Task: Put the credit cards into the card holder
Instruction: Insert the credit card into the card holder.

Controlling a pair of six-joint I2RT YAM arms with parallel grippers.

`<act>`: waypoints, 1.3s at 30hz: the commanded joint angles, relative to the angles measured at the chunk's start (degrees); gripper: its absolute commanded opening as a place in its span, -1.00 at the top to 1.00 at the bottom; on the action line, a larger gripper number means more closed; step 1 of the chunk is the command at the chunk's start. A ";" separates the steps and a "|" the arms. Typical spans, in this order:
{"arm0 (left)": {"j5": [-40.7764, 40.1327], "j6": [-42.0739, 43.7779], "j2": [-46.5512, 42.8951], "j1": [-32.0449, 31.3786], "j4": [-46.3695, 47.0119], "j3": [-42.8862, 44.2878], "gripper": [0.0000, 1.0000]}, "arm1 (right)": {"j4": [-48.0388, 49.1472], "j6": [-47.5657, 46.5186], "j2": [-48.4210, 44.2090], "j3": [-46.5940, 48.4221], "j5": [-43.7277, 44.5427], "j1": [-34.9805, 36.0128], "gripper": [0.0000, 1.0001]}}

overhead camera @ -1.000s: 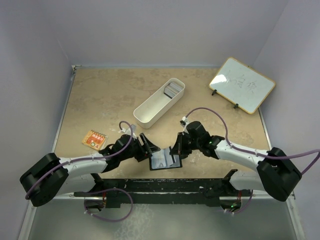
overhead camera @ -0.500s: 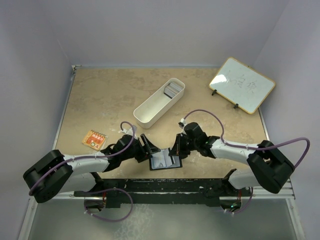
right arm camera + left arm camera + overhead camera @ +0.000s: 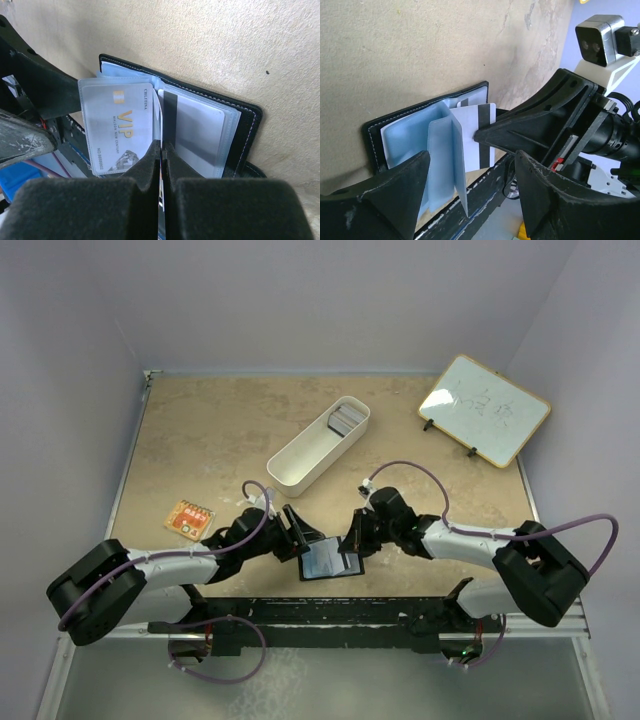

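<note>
Tabletop (image 3: 200, 440); card holder (image 3: 322, 563) seemingly under right claw (image 3: 348, 551)

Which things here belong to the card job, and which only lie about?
Job: card holder; striped credit card in the shut right gripper; stacked cards; white tray holding them.
Lying about: whiteboard; small orange item.

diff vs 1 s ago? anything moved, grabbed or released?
The right arm's rear links swung in toward the centre and its cable bowed up; the left arm's rear links shifted slightly. The right gripper barely moved, its fingers shut on the striped card at the open card holder. Nothing was taken or let go. The left gripper stays open beside it. The white tray and whiteboard are unchanged.
</note>
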 commanded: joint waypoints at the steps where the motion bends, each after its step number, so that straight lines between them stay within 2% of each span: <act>1: 1.54 -1.35 -0.62 0.31 4.38 1.87 -0.33 | -0.08 -0.24 0.26 -1.26 0.38 0.46 1.00; 13: 0.55 -1.55 -1.55 0.31 2.80 2.39 -0.33 | 1.54 0.14 0.35 -2.12 -0.31 0.47 1.00; 25: 2.98 -4.41 2.85 0.22 10.75 2.68 -0.33 | 4.96 1.07 0.66 -3.73 -0.88 0.46 1.00; 29: 3.03 -4.97 3.47 0.06 11.50 3.21 -0.33 | 4.92 0.79 0.25 -3.39 -0.67 0.50 1.00; 35: 4.04 -7.84 6.71 -0.88 18.89 2.89 -0.33 | 4.22 0.15 -1.58 -3.15 0.44 0.47 1.00; 39: 4.01 -8.25 8.88 -1.89 20.52 3.45 -0.33 | 3.53 -0.07 -2.71 -2.87 0.91 0.47 1.00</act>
